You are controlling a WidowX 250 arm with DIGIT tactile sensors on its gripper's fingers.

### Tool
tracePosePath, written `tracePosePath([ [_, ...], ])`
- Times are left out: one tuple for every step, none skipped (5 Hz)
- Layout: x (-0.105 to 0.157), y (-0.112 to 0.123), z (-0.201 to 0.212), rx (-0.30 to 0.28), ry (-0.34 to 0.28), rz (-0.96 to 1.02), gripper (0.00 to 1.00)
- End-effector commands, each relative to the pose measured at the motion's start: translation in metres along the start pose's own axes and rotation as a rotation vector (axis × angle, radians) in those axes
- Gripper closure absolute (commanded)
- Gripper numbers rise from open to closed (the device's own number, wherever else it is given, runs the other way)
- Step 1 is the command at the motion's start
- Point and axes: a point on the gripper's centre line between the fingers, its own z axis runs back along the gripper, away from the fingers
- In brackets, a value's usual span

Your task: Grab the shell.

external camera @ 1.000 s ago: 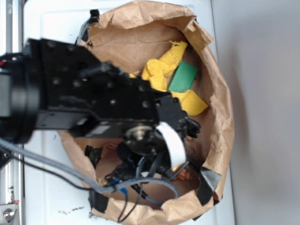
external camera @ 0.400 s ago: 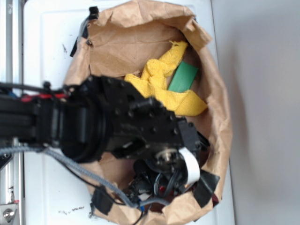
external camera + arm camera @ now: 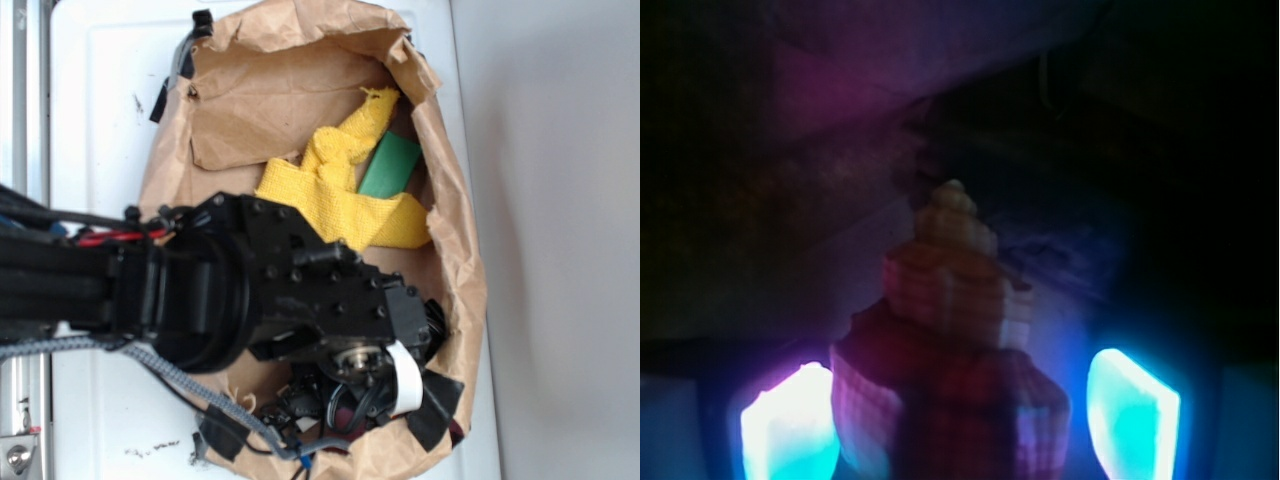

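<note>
In the wrist view the shell (image 3: 955,290) fills the middle. It is ribbed and bulbous, and its pointed spire faces away from the camera. My gripper (image 3: 960,368) is open and straddles it. The left finger (image 3: 790,425) is close beside the shell's body, and the right finger (image 3: 1132,405) stands a little apart from it. Both fingers glow bright in the dark of the bag. In the exterior view the black arm and wrist (image 3: 300,300) cover the lower end of the bag, and the shell and fingertips are hidden under them.
A crumpled brown paper bag (image 3: 290,90) lies open on a white surface and walls the gripper in. A yellow cloth (image 3: 340,195) and a green block (image 3: 390,165) lie in its upper part. Black tape (image 3: 435,405) and cables sit at the bag's lower rim.
The arm has swung down toward the bag's lower end and lowered over the spot where an orange glint showed. The yellow cloth is now uncovered.
</note>
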Motion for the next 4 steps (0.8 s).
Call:
tracePosePath([
  [0.01,-0.006,0.034,0.064,-0.073,0.0,1.0],
  [0.006,-0.007,0.053,0.071,-0.102,0.026,1.0],
  [-0.002,-0.006,0.075,0.061,-0.122,0.088,1.0],
  [-0.02,-0.002,0.102,0.045,-0.107,0.317,1.0],
])
